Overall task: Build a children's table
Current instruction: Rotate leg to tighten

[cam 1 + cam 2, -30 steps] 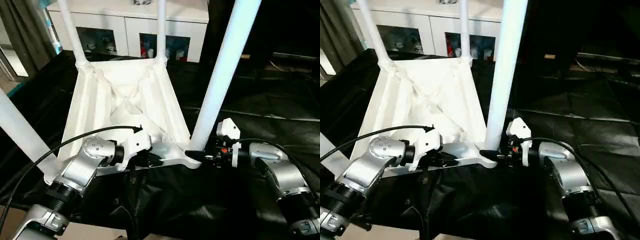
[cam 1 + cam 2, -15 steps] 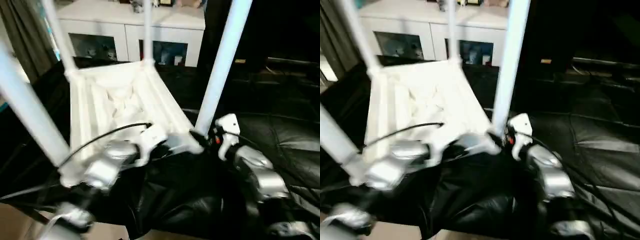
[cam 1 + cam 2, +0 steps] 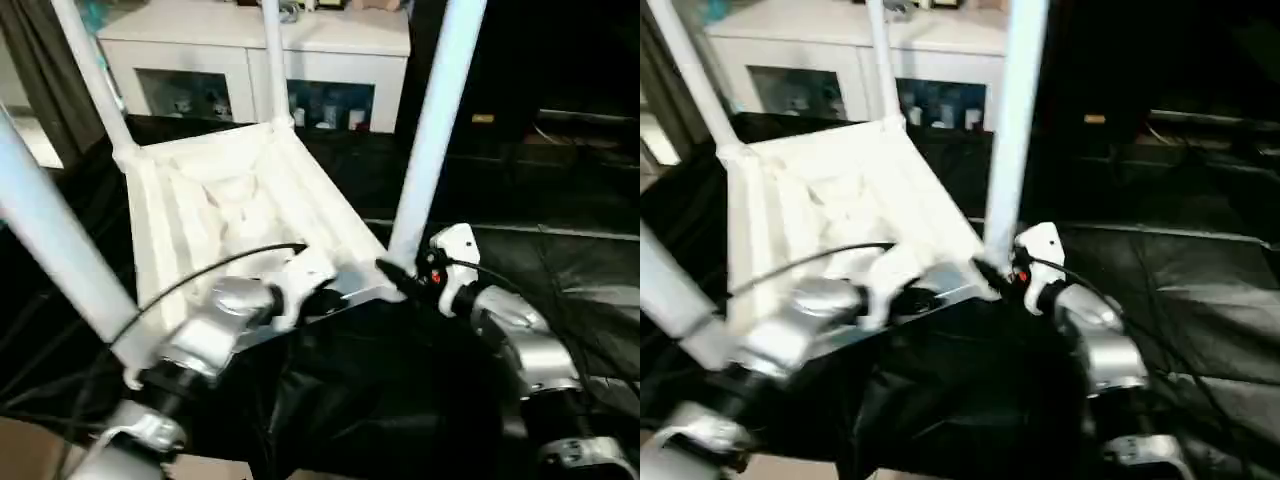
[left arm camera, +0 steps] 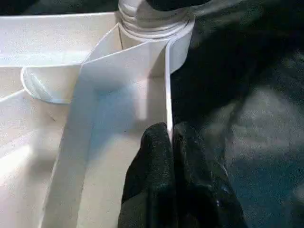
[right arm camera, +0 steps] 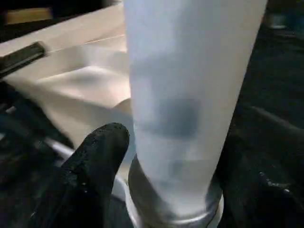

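All-white children's table (image 3: pixel 215 205) on black sheet (image 3: pixel 560 260); white cabinet (image 3: pixel 250 50) behind.

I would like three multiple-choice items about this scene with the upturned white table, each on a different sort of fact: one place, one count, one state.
1. Where does the left tool grip the children's table?
A. on a thin rim wall near a corner socket
B. high on a leg
C. on the cabinet door

2. How many legs stand up from the table?
A. two
B. three
C. four

3. How does the table lie?
A. upright on its legs
B. upside down, ribbed underside up
C. flat on its side

Answers:
1 A: in the left wrist view the black fingers are closed on the thin wall, with the socket just beyond.
2 C: the left eye view shows a leg rising from each of the four corners.
3 B: the ribs face up and the legs point up, in front of the white cabinet.
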